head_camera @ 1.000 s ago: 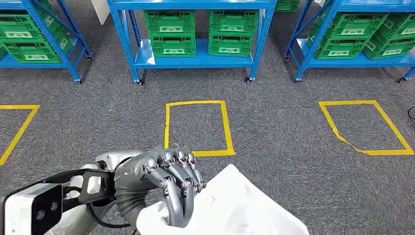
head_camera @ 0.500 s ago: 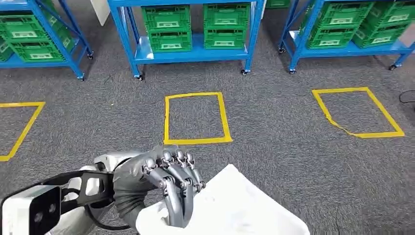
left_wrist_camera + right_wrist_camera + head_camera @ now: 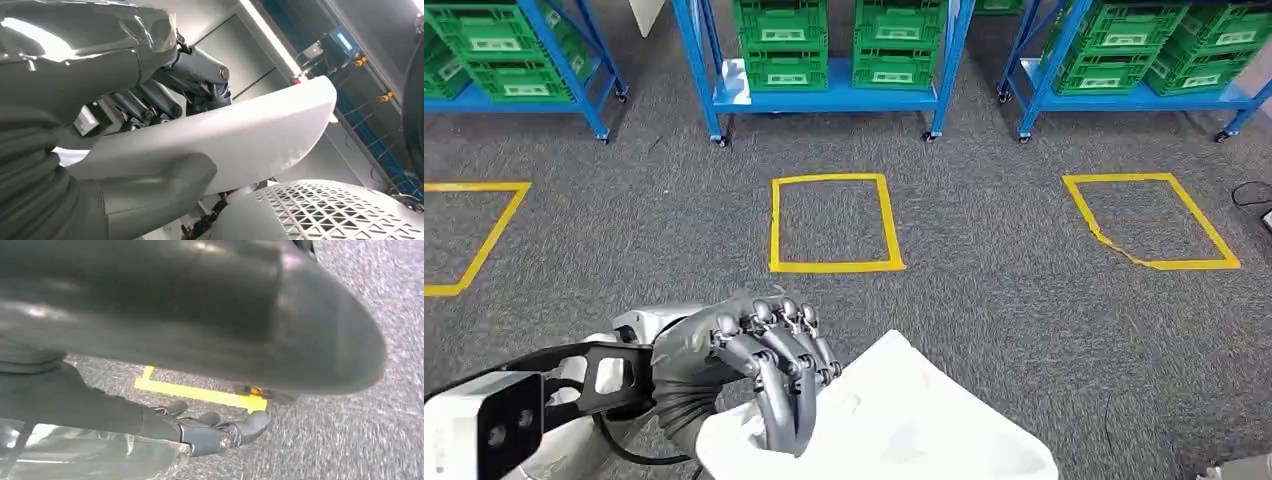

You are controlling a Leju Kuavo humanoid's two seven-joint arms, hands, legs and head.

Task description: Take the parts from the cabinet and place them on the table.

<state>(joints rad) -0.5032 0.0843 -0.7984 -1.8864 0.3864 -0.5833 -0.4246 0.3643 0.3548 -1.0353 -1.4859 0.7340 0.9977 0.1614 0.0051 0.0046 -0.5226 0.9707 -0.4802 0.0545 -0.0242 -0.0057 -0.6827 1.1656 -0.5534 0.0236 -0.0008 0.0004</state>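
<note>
My left hand (image 3: pixel 759 375) holds the white part (image 3: pixel 904 425) low in front of my body, fingers (image 3: pixel 789 385) curled over its near edge; from the left wrist the thumb (image 3: pixel 165 187) lies under the part's pale curved shell (image 3: pixel 235 135) while the darker fingers press from the other side, so the grip looks firm on both faces. My right hand (image 3: pixel 210 432) hangs beside my body above the grey carpet (image 3: pixel 984 280), fingers curled in, and I see nothing in it. Ahead on the floor lies a yellow tape rectangle (image 3: pixel 834 222), with another (image 3: pixel 1149 220) off to its right and a third (image 3: pixel 469 235) to its left. Beyond them stand blue shelf racks (image 3: pixel 824 95) stacked with green crates (image 3: pixel 784 45). No table in front of me here. My judgement: the pick is done and this is the carry step, part in hand, with the table not reached. The next move calls for turning or walking until the table comes into sight, holding the grip steady meanwhile, since the part is broad and gripped only at one edge and could swing or slip as I step.
</note>
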